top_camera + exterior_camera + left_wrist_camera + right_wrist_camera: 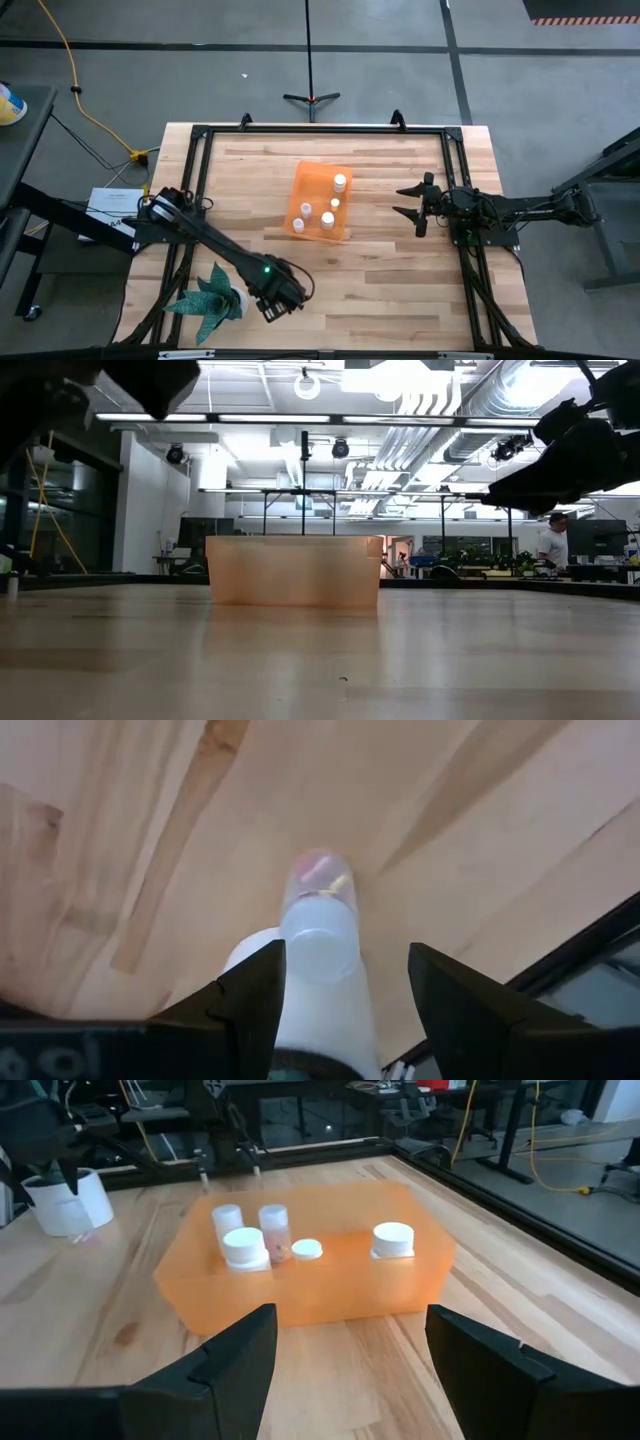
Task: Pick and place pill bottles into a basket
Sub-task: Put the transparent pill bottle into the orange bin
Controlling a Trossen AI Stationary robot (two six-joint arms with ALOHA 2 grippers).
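High view: five pill bottles [327, 218] sit in the basket [308, 190] mid-desk [400, 280]. Left wrist view: left tool [345, 995] – fingers apart around a sixth bottle [318, 925]. Right wrist view: right tool [350, 1350] spread wide, empty.

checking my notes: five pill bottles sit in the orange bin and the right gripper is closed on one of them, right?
Not quite. The right gripper holds nothing: in the right wrist view its jaws stand open, short of the orange bin. The high view shows five pill bottles inside the bin, as you noted.
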